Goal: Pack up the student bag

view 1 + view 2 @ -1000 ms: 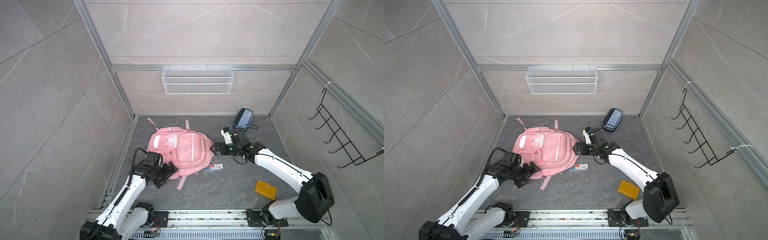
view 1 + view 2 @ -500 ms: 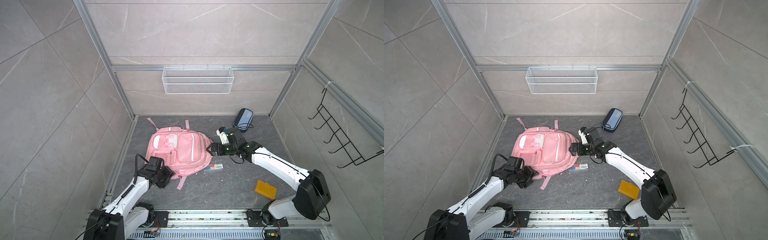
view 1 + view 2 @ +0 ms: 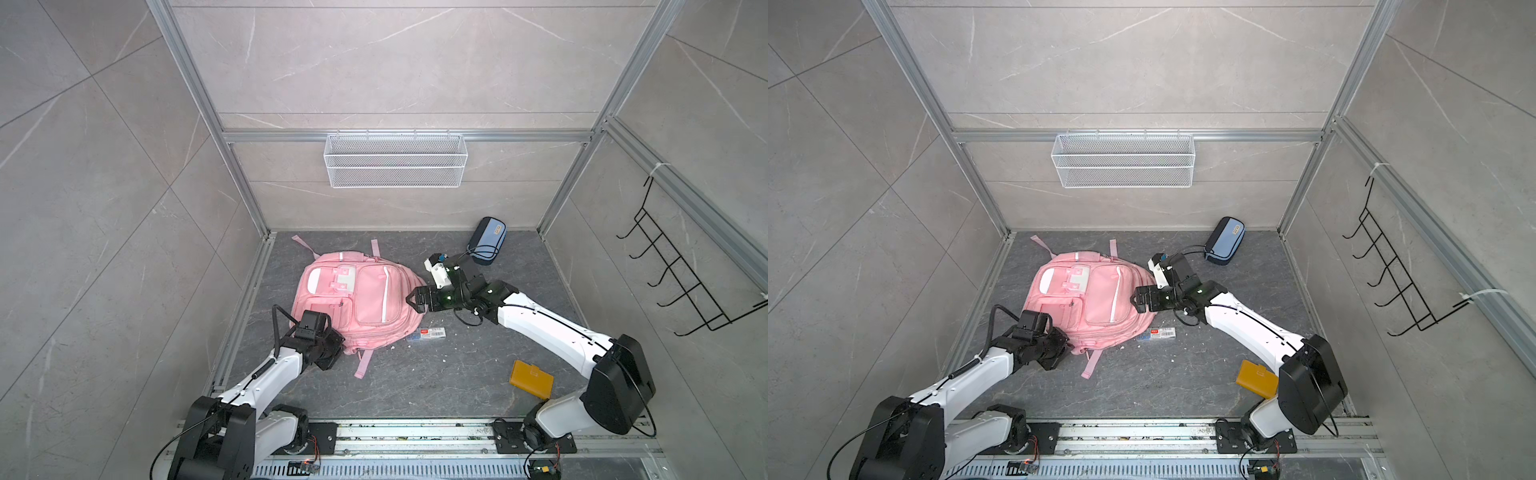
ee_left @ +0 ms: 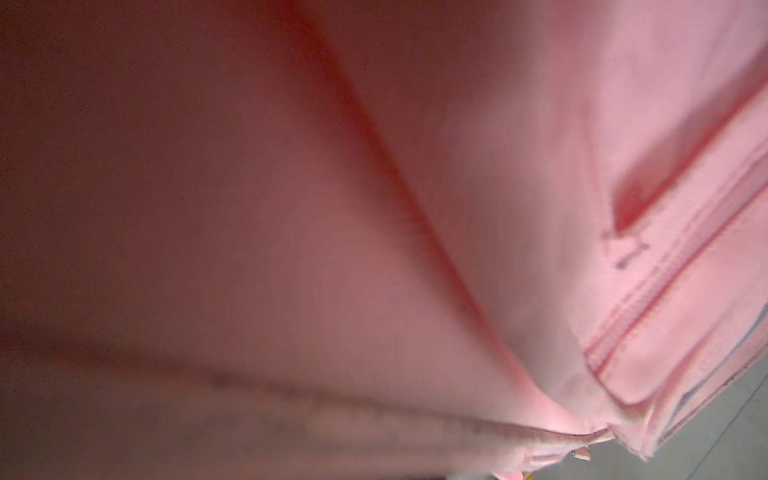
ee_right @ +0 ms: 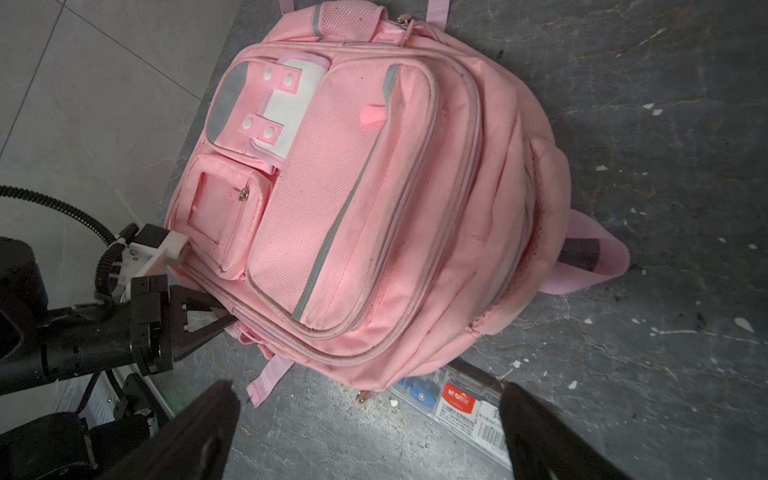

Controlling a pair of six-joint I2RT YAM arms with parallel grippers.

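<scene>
Top views, both: one student bag (image 3: 365, 299) (image 3: 1096, 299), pink, lying flat with its front pockets up on the left half of the dark grey tabletop (image 3: 415, 386), close to the left edge. Left gripper (image 3: 340, 340) (image 3: 1065, 338): at the bag's near left corner, fingers drawn together and pinching the fabric of the bag's edge; the right wrist view shows the black fingers (image 5: 216, 320) meeting at the hem, and the left wrist view is filled with blurred pink cloth (image 4: 291, 249). Right gripper (image 3: 409, 300) (image 3: 1133, 300): at the bag's right side, fingers spread wide, holding nothing; in the right wrist view the bag (image 5: 374, 208) lies beyond the two parted fingertips (image 5: 216, 415). One clear box (image 3: 426, 333) (image 3: 1156, 333) (image 5: 457, 407) with a red and white label, on the tabletop just beside the bag's near right edge. One blue pencil case (image 3: 486, 245) (image 3: 1225, 241), near the back right corner. One yellow wallet (image 3: 532, 380) (image 3: 1256, 376), toward the front right corner. One white wire basket (image 3: 395, 166), hung on the back wall. One black hook rack (image 3: 681, 282), on the right wall.
</scene>
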